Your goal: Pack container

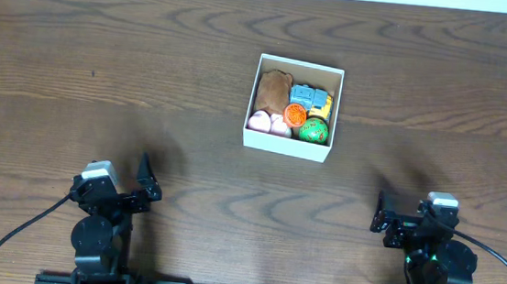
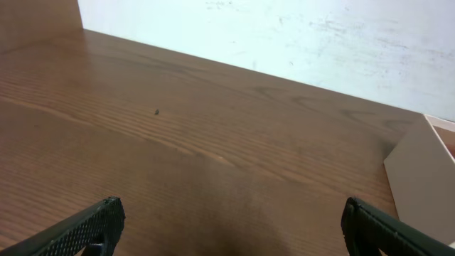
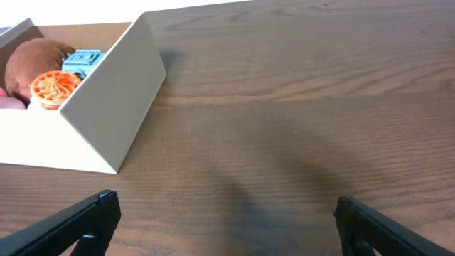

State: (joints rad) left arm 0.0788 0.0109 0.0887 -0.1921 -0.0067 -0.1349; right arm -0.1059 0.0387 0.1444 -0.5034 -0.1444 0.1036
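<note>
The container (image 1: 258, 141), a small square white-walled box with a tan inside, sits at the table's middle. It holds a brown toy (image 1: 272, 90), a blue toy (image 1: 307, 97), an orange one (image 1: 294, 114), a green ball (image 1: 313, 130) and pink ones (image 1: 269, 122). It also shows in the right wrist view (image 3: 106, 107) and at the edge of the left wrist view (image 2: 423, 178). My left gripper (image 1: 144, 188) (image 2: 231, 224) is open and empty near the front left. My right gripper (image 1: 383, 213) (image 3: 227, 220) is open and empty near the front right.
The wooden table (image 1: 103, 74) spreads around the box. A white wall (image 2: 284, 35) rises past the table's far edge. A small dark speck (image 2: 157, 111) lies on the wood left of the box.
</note>
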